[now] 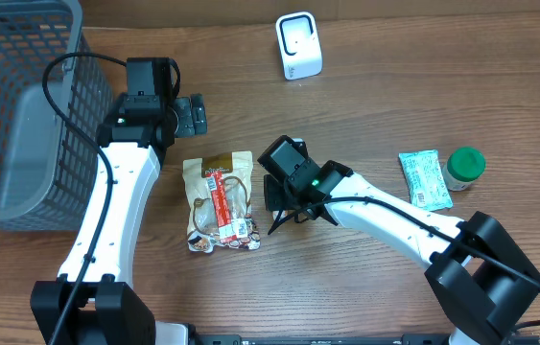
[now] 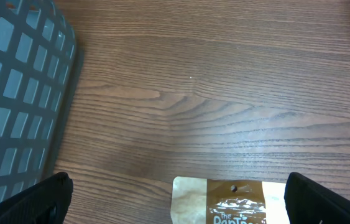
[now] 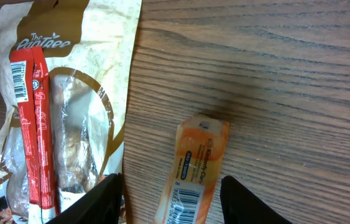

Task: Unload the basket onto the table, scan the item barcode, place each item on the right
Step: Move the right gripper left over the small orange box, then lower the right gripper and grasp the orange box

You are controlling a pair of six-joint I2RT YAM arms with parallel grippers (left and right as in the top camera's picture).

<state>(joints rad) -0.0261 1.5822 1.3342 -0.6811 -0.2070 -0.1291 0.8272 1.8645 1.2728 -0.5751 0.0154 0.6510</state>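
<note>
The orange packet (image 3: pixel 196 177) lies flat on the bench (image 1: pixel 394 86) at the lower middle of the right wrist view, its barcode end toward the bottom edge. The right gripper (image 3: pixel 171 196) straddles it with its fingers spread. The left-hand finger (image 3: pixel 103 199) stands clear of the wrapper; the other is just beside its edge, and contact there cannot be told. In the overhead view the gripper covers the packet.

Just left of it lies a cream and brown snack pouch (image 1: pixel 222 201) with a red barcoded strip. The left gripper (image 1: pixel 191 115) hangs above the pouch's top edge, near the upper left of the frame, spread wide and holding nothing. A grey mesh basket (image 1: pixel 20 115) fills the far left. A white scanner (image 1: pixel 298 45) stands at the top centre. At the right sit a green and white packet (image 1: pixel 425 179) and a green-lidded jar (image 1: pixel 464 168).
</note>
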